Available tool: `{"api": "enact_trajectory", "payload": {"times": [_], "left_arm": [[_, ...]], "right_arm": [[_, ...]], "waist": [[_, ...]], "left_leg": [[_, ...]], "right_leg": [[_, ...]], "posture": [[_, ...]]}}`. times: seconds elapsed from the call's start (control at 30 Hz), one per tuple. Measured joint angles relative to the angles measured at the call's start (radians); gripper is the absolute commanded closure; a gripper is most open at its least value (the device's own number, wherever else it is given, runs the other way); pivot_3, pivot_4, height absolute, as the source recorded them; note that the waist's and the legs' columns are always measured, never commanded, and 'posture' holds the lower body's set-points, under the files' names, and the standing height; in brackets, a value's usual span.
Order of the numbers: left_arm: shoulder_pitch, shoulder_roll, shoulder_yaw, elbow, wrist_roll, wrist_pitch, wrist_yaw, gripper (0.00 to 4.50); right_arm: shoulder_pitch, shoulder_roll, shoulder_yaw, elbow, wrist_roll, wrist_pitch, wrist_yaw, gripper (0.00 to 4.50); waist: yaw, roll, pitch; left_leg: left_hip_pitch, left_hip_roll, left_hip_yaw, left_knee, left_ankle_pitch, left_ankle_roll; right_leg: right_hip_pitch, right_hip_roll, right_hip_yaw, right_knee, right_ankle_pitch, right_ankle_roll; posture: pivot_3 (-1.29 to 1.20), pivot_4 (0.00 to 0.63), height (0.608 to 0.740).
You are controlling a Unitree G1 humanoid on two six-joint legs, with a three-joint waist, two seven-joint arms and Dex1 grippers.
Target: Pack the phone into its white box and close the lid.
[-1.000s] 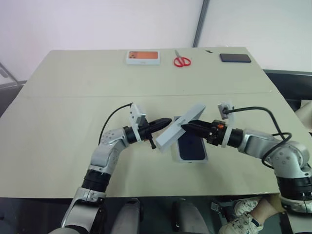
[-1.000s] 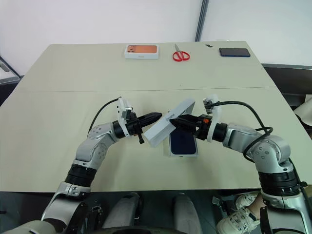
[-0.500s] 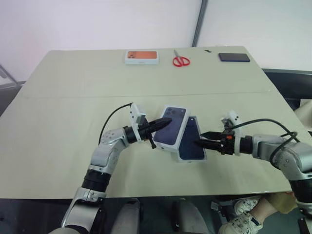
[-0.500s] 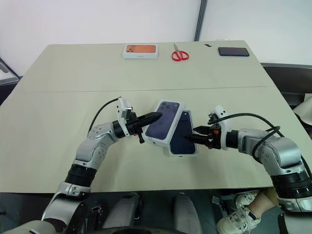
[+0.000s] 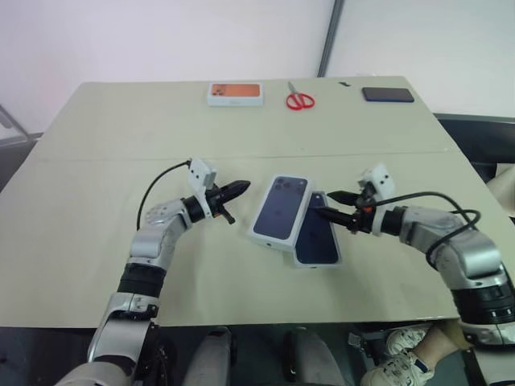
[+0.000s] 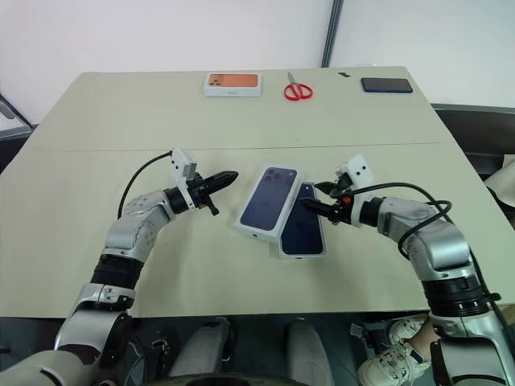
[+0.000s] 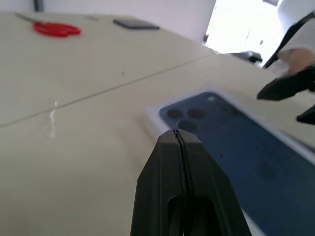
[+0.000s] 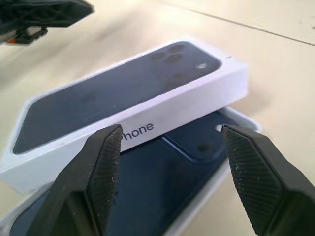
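Note:
The lid lies face up with its dark blue phone picture showing, askew across the left edge of the white box. The dark blue phone lies inside the box, its left part covered by the lid. My left gripper is shut and empty, a short way left of the lid and pointing at it. My right gripper is open over the box's far right corner, holding nothing. In the right wrist view its fingers frame the lid and the phone.
At the table's far edge stand a white box with an orange picture, red scissors and a flat black slab. Bare table stretches left of my left arm and along the near edge.
The lid, tilted on edge between both grippers a second ago, now lies flat and face up across the box. My left gripper has drawn back to the left; my right one rolled and backed off slightly.

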Motion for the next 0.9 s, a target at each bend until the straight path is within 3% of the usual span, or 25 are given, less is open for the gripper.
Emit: {"api": "enact_trajectory", "payload": {"times": [0.07,0.2,0.53,0.9], "left_arm": [[-0.018,-0.002,-0.027,0.062,0.025,0.029,-0.006,4.50],[-0.041,-0.018,-0.061,0.119,0.058,0.039,-0.032,4.50],[-0.068,-0.046,-0.075,0.132,0.065,0.095,-0.099,4.50],[-0.063,-0.062,-0.072,0.011,0.053,0.182,-0.108,4.50]], "right_arm": [[-0.003,0.041,0.000,0.003,-0.011,-0.014,-0.008,2.45],[-0.014,0.039,0.048,0.022,-0.126,-0.079,-0.017,4.48],[0.007,0.047,0.060,0.024,-0.200,-0.104,-0.003,4.48],[0.010,0.024,0.035,0.024,-0.230,-0.102,0.020,4.48]], "waist": [[0.000,0.000,0.000],[0.001,0.000,0.000],[0.000,0.000,0.000],[-0.001,0.000,0.000]], "left_leg": [[0.000,0.000,0.000,0.000,0.000,0.000],[0.000,0.000,0.000,0.000,0.000,0.000],[0.000,0.000,0.000,0.000,0.000,0.000],[0.000,0.000,0.000,0.000,0.000,0.000]], "right_leg": [[0.000,0.000,0.000,0.000,0.000,0.000],[0.000,0.000,0.000,0.000,0.000,0.000],[0.000,0.000,0.000,0.001,0.000,0.000],[0.000,0.000,0.000,0.001,0.000,0.000]], "posture": [[0.00,0.150,0.740],[0.00,0.150,0.740],[0.00,0.150,0.740],[0.00,0.150,0.740]]}}
